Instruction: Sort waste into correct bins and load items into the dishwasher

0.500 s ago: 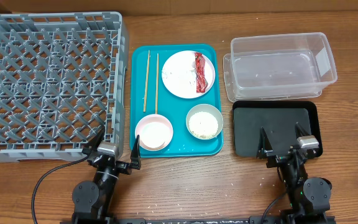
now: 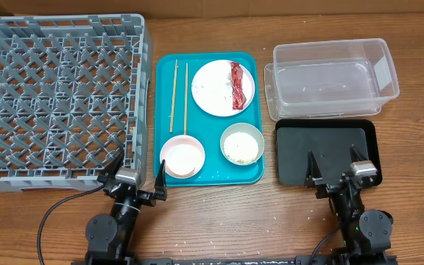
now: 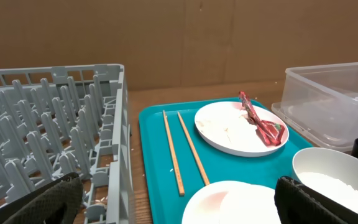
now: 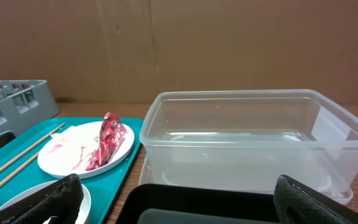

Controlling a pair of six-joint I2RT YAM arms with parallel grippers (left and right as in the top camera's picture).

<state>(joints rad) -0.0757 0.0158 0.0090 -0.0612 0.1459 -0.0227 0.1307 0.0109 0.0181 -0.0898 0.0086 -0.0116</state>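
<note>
Teal tray [image 2: 208, 126] is carrying your white plate [image 2: 213, 94] with the red wrapper [image 2: 237, 87] lying on it, two chopsticks [image 2: 179, 96], a pink bowl [image 2: 181, 156], and a grey-green bowl [image 2: 241, 144] holding rice [image 2: 241, 149]. The dish rack [image 2: 57, 96] is sitting left of it, the clear tub [image 2: 333, 77] and black tray [image 2: 300, 147] right. Your left gripper [image 2: 135, 174] and right gripper [image 2: 333, 165] are hovering, jaws spread.

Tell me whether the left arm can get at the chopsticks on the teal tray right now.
Probably yes. The chopsticks lie flat and uncovered just ahead of the open left end effector. The small pink bowl sits by their near ends, so coming down from above looks safest.
</note>
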